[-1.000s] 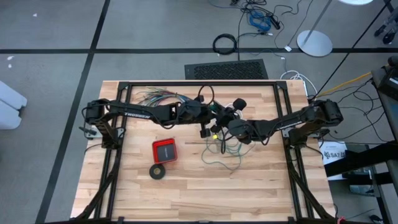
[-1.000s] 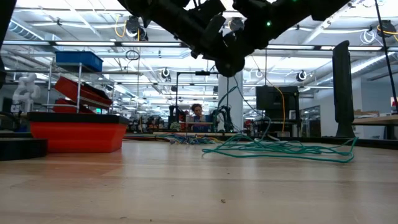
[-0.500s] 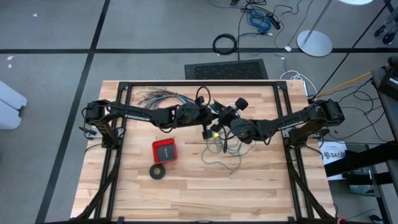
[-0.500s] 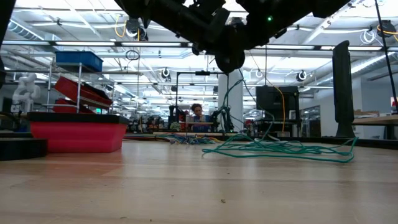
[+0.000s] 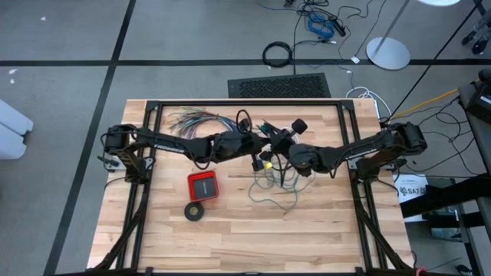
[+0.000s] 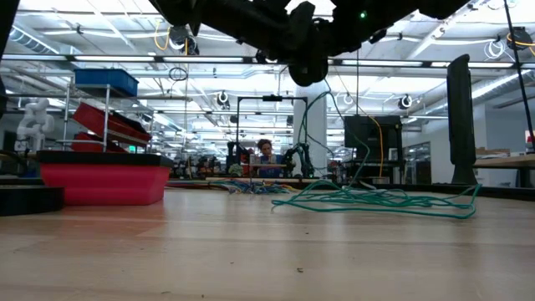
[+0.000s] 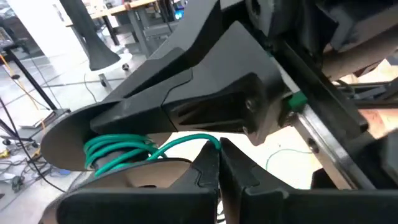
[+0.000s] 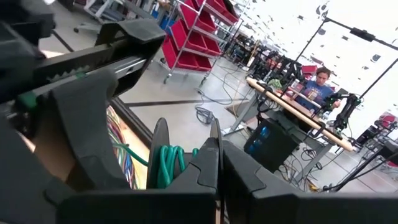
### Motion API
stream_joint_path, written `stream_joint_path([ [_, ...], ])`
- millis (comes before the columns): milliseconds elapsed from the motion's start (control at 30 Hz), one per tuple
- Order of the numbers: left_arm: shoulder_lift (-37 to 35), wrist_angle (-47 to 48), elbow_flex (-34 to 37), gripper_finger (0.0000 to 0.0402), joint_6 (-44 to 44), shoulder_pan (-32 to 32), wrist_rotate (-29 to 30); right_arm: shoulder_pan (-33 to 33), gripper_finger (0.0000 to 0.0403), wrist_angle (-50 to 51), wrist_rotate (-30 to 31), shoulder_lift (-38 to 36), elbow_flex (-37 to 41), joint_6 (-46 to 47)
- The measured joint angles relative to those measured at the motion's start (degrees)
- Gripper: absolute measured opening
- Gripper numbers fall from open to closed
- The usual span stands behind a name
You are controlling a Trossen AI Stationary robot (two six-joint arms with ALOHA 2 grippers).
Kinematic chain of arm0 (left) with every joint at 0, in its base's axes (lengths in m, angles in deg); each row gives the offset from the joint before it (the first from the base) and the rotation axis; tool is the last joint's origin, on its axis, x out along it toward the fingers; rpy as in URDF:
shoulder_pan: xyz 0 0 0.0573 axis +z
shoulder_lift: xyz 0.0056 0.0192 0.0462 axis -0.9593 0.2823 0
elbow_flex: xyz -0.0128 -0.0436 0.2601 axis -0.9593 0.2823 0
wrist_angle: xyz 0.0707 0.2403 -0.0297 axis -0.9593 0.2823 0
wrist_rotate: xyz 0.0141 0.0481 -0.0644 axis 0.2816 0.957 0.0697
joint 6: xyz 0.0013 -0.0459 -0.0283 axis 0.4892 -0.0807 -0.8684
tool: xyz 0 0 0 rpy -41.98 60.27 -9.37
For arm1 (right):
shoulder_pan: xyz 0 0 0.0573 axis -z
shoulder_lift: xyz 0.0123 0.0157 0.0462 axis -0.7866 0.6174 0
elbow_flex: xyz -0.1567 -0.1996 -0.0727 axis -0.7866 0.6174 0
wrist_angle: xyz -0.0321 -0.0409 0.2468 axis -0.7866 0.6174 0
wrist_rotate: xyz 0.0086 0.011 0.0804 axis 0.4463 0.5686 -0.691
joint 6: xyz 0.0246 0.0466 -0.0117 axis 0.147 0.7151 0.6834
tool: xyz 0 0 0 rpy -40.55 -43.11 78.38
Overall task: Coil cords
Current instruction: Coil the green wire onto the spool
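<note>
Red box (image 5: 203,185), black tape ring (image 5: 195,211), coloured wires (image 5: 192,120)

1. The thin teal-green wire (image 5: 273,186) disappears under the two dark arms where they meet.
2. The thin white cord can be made out in the high view.
3. The low view's top edge cuts off both arms.

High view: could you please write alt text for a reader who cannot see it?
Two dark arms meet above the middle of a wooden table, the left hand and right hand close together over a loose teal wire. A red box, a black ring and coloured wires lie on the left.
</note>
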Motion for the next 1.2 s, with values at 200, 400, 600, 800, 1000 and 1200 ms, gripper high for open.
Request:
stream_joint_path([
  [200,0.0,-1.8,0.0,0.0000,2.4,0.0,0.4,0.0,0.0000,-0.1,-1.3,-2.7,0.0,-0.5],
  [400,0.0,-9.4,0.0,0.0000,4.9,0.0,-0.4,-0.4,0.0000,-0.9,-3.9,-7.7,0.0,-0.7],
  [600,0.0,-16.6,0.0,0.0000,6.5,0.0,-1.9,-0.4,0.0000,-4.7,-6.9,-10.3,0.0,-0.9],
  [800,0.0,-17.5,-0.1,0.0015,7.2,0.3,-2.5,-0.2,0.0000,-13.5,-13.1,-10.2,0.0,-2.5],
  [1000,0.0,-17.8,-0.1,0.0020,11.1,0.3,-0.3,-0.6,0.0000,-15.9,-15.2,-10.3,0.0,-3.0],
  [1200,-0.1,-17.6,-0.2,0.0021,14.8,0.8,0.1,-2.6,0.0000,-15.1,-15.0,-12.1,0.0,-3.7],
])
